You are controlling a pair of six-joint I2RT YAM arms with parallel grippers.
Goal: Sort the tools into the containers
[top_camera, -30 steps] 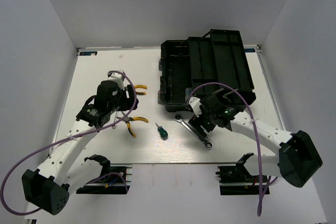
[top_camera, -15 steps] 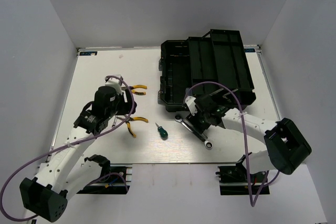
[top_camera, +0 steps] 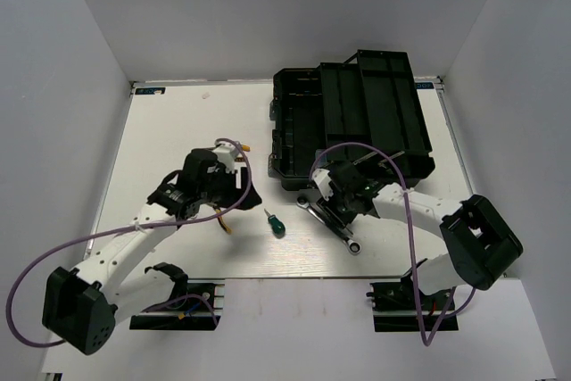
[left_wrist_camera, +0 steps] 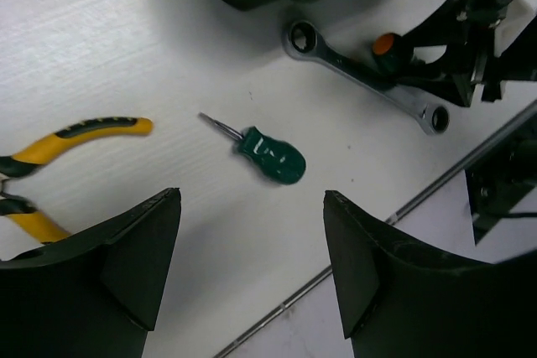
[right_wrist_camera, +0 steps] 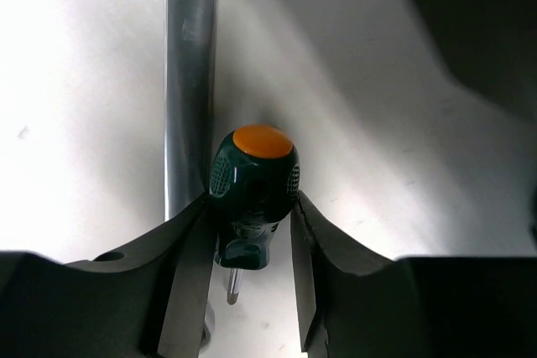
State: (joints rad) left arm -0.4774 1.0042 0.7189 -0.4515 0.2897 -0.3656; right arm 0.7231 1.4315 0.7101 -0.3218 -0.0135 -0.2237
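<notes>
Green plastic with an orange cap, one stubby screwdriver (right_wrist_camera: pixel 252 178) is pinched between the two fingers of the right gripper (right_wrist_camera: pixel 250 211), which press on both sides of its handle. It sits just beside the long silver wrench (right_wrist_camera: pixel 186 81), right of the middle of the tabletop (top_camera: pixel 178 122) and just in front of the black toolbox (top_camera: pixel 357 118). The left gripper (left_wrist_camera: pixel 252 205) is spread wide and holds nothing, hovering above the second green screwdriver (left_wrist_camera: pixel 270 155) near the near edge. Yellow-handled pliers (left_wrist_camera: pixel 75 136) lie to its left.
</notes>
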